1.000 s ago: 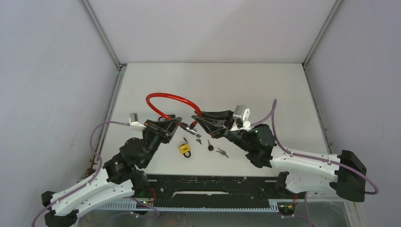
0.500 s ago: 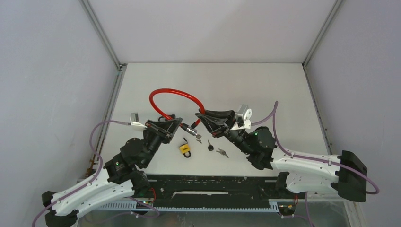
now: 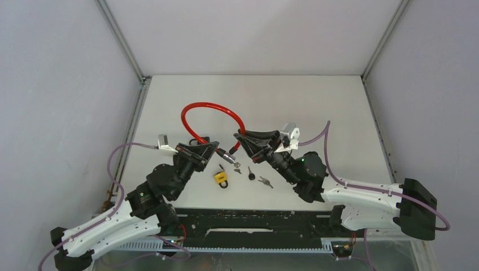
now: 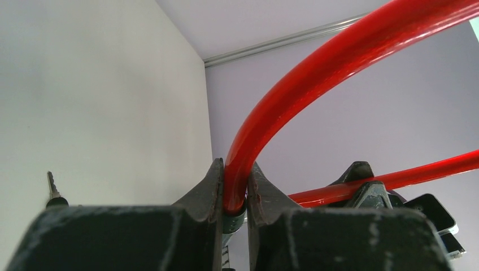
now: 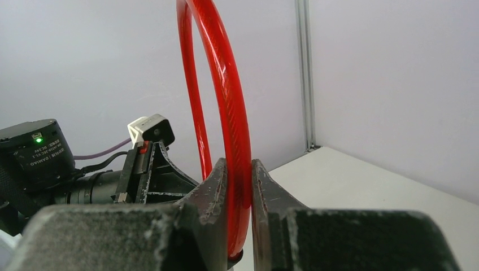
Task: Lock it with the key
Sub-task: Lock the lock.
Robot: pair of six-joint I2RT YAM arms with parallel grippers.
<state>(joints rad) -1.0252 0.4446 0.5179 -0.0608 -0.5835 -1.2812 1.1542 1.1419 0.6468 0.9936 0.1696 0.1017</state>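
Note:
A red cable lock [image 3: 210, 107] arches above the table between both arms. My left gripper [image 3: 218, 148] is shut on one end of the cable [image 4: 294, 90], just above its dark end collar [image 4: 234, 217]. My right gripper [image 3: 238, 138] is shut on the other end [image 5: 227, 90]. The two ends hang close together, with a small metal piece [image 3: 229, 153] between them; whether they are joined I cannot tell. A black-headed key [image 3: 250, 171] and a silver key bunch [image 3: 265, 181] lie on the table below. One key [image 4: 52, 189] shows in the left wrist view.
A yellow padlock [image 3: 221, 178] lies on the table just below the grippers, with another small key [image 3: 236, 167] beside it. Grey walls enclose the white table [image 3: 316, 107] on three sides. The black rail [image 3: 248, 220] runs along the near edge.
The cable loop has swung slightly to the right. My right gripper has turned a little. Both grips stay the same.

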